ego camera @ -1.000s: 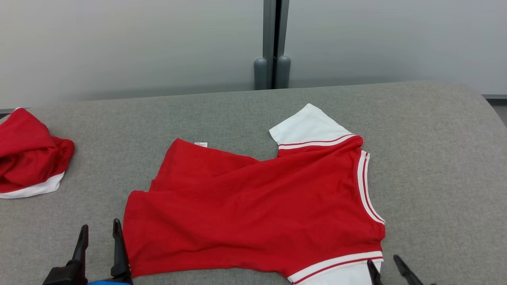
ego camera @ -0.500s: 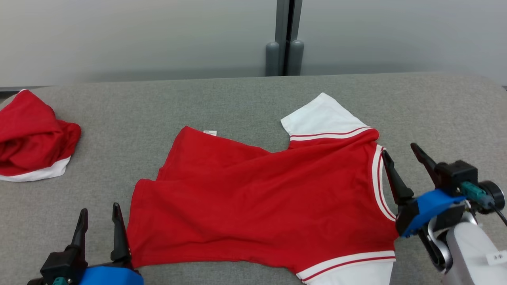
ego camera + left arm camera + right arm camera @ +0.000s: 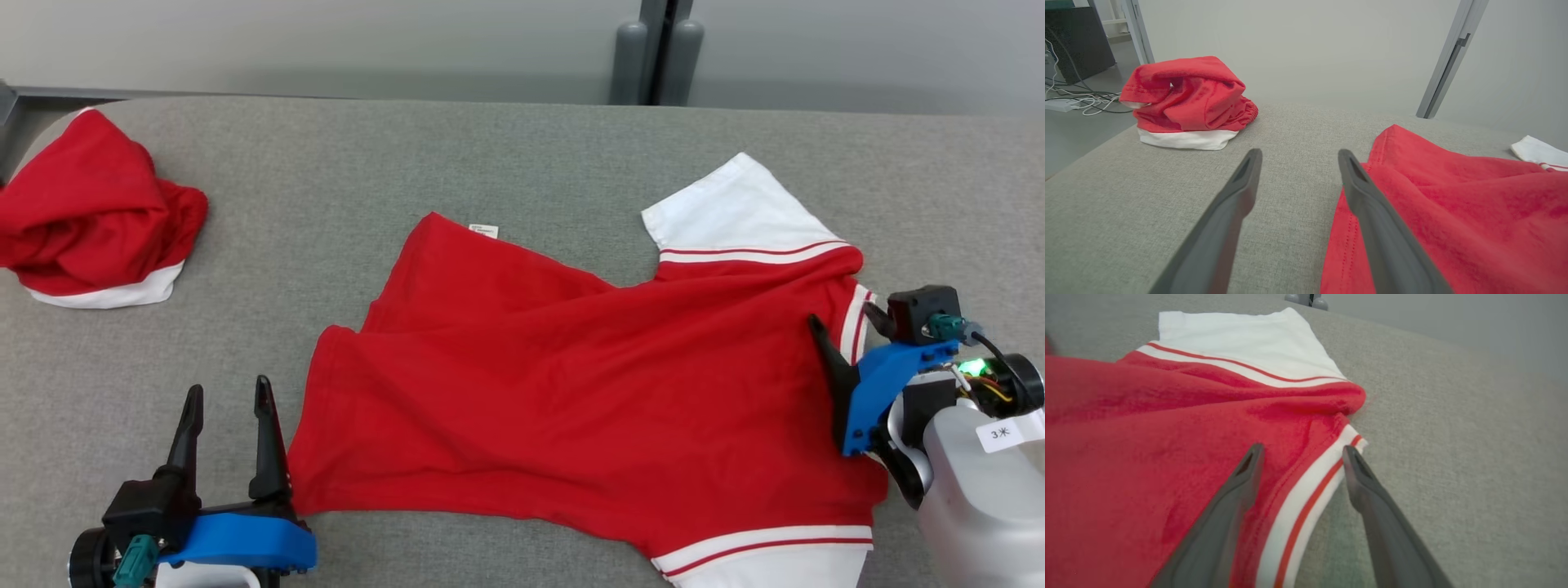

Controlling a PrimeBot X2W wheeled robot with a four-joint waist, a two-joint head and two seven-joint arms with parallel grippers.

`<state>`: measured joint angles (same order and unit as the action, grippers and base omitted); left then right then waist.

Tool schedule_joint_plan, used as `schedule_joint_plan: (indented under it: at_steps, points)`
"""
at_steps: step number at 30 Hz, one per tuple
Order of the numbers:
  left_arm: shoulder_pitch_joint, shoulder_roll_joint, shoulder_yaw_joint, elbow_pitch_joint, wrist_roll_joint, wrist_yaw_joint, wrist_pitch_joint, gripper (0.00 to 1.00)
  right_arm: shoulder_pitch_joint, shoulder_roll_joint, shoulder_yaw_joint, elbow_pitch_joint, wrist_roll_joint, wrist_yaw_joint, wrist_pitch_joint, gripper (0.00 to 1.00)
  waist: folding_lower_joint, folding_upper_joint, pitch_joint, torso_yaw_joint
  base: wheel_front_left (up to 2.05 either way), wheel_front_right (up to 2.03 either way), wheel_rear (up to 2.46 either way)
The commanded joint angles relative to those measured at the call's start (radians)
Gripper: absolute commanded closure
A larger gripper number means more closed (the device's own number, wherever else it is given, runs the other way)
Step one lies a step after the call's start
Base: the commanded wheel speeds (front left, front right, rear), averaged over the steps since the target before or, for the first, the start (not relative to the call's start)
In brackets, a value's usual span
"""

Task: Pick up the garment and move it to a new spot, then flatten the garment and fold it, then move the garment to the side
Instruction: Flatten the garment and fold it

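Note:
The garment [image 3: 571, 392], a red shirt with white striped sleeves, lies spread and rumpled on the grey table [image 3: 490, 147]. My left gripper [image 3: 228, 390] stands open just left of the hem corner; in the left wrist view its right finger [image 3: 1372, 212] rests along the red edge of the garment [image 3: 1453, 212]. My right gripper [image 3: 841, 317] is open at the shirt's right side, over the striped neckline. In the right wrist view the right gripper [image 3: 1303, 448] straddles the white and red neck band of the garment [image 3: 1147, 437], below the far white sleeve [image 3: 1241, 339].
A second red and white garment [image 3: 90, 212] lies crumpled at the table's far left corner, seen too as a heap [image 3: 1188, 98] ahead of the left fingers. Two grey posts [image 3: 657, 49] stand behind the table. Cables [image 3: 1081, 102] lie on the floor past the left edge.
The head camera has tilted down and shifted. My right gripper came from the lower right near the sleeve and moved in over the neck band. The left gripper stays at the hem corner.

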<state>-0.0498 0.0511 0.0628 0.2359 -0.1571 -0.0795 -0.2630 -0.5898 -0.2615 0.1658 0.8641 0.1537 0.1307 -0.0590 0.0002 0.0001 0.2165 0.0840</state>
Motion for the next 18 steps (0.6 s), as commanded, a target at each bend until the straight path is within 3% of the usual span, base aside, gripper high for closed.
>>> schedule_joint_plan:
  at_steps: [1, 7, 8, 9, 10, 18]
  points:
    - [-0.014, -0.001, 0.000, 0.001, 0.000, 0.002, -0.002, 0.00, -0.025, -0.004, -0.001, 0.036, 0.005, 0.000, -0.004, 0.00, -0.0002, -0.0001, 0.008, 0.011, 0.00, 0.00, 0.00]
    - [-0.009, -0.001, -0.009, -0.003, -0.003, 0.009, -0.002, 0.00, -0.039, 0.029, 0.024, 0.178, 0.026, 0.001, -0.001, 0.00, -0.0002, -0.0001, 0.009, 0.022, 0.00, 0.00, 0.00]
    - [-0.006, -0.001, -0.009, -0.004, -0.004, 0.009, -0.002, 0.00, -0.042, 0.033, 0.028, 0.189, 0.038, 0.001, -0.012, 0.56, -0.0002, -0.0001, 0.008, 0.022, 0.00, 0.00, 0.00]
    - [-0.005, -0.001, -0.009, -0.004, -0.004, 0.010, -0.002, 0.00, -0.050, 0.032, 0.037, 0.197, 0.041, 0.001, -0.022, 0.85, -0.0002, -0.0001, 0.007, 0.022, 0.00, 0.00, 0.00]
    - [-0.003, -0.001, -0.010, -0.002, -0.005, 0.011, -0.002, 0.00, -0.060, 0.029, 0.043, 0.207, 0.046, 0.001, -0.028, 1.00, -0.0002, -0.0001, 0.006, 0.023, 0.00, 0.00, 0.00]
    - [-0.009, -0.001, -0.011, 0.001, -0.003, 0.015, -0.002, 0.00, -0.199, -0.039, 0.009, 0.257, 0.042, 0.000, -0.138, 1.00, -0.0002, -0.0001, -0.002, 0.025, 0.00, 0.00, 0.00]
